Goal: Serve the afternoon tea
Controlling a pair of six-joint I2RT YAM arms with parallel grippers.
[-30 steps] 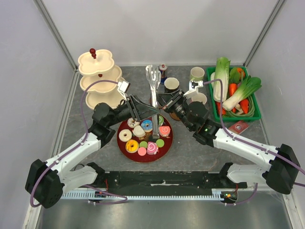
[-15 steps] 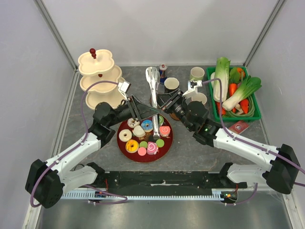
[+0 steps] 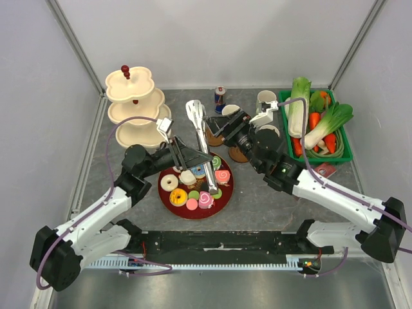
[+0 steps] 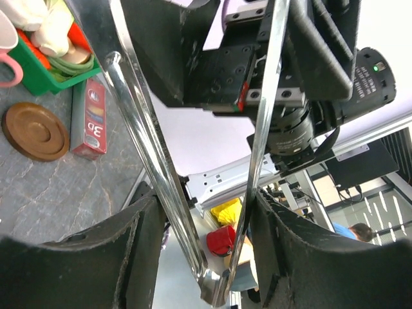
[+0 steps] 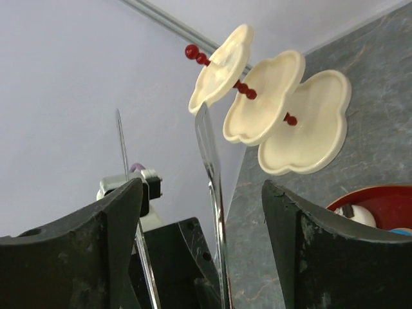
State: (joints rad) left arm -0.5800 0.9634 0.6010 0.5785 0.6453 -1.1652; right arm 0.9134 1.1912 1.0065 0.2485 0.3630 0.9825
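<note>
Two arms are meeting over the red plate point(image 3: 226, 198), and we are reading it as a tool handover. The left claw point(image 4: 205, 212) is pinching the metal tongs point(image 3: 196, 119) across both blades, slotted heads pointing toward the back of the bench point(image 3: 257, 207). The right claw point(image 5: 201, 193) is standing wide, its fingers point(image 5: 290, 244) bracketing the blades without clamping them. The pastries point(image 3: 193, 192) are sitting on the plate just beneath, and the black mug point(image 3: 230, 110) and pale green mug point(image 3: 265, 98) are waiting behind. We are judging that the left arm is holding the tongs because the cream tiered stand point(image 3: 132, 96), its tiers bare, is standing on that side.
</note>
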